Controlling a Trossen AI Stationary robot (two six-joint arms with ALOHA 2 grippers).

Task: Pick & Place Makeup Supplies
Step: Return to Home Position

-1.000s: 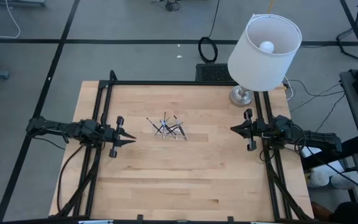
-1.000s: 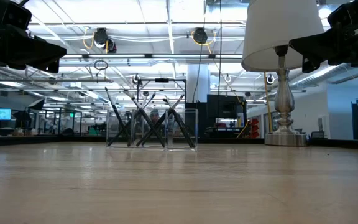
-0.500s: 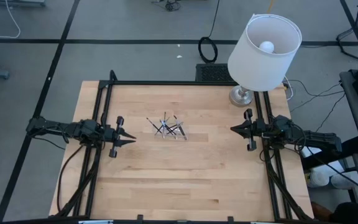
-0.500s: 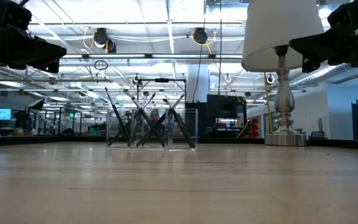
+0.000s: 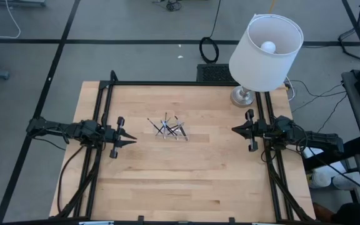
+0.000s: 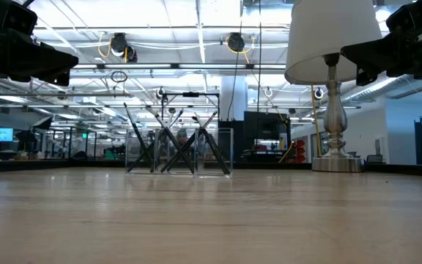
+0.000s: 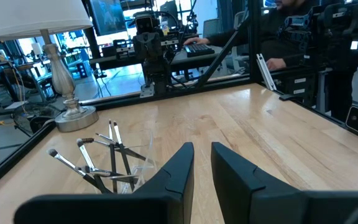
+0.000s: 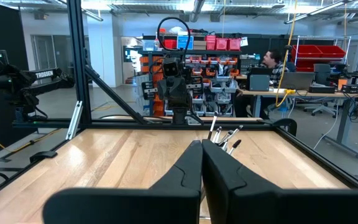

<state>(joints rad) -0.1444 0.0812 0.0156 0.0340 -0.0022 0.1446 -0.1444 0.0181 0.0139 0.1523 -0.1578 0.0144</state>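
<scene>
Several thin dark makeup sticks (image 5: 169, 128) stand crossed in a small clear plastic holder (image 5: 183, 135) on the table's middle, their lower ends inside it and their shafts leaning on its walls. They also show in the low view (image 6: 176, 143), the left wrist view (image 7: 101, 160) and the right wrist view (image 8: 225, 136). My left gripper (image 5: 132, 139) (image 7: 202, 155) hovers to the left of the holder, pointing at it, fingers slightly open. My right gripper (image 5: 235, 129) (image 8: 202, 149) hovers to the right of it, shut. Both are above the table top.
A white-shaded lamp (image 5: 265, 44) stands on a metal base (image 5: 242, 97) at the table's far right corner, close to my right arm. A black frame (image 5: 167, 83) runs along the table's edges. A person sits at a desk beyond the table (image 8: 270, 60).
</scene>
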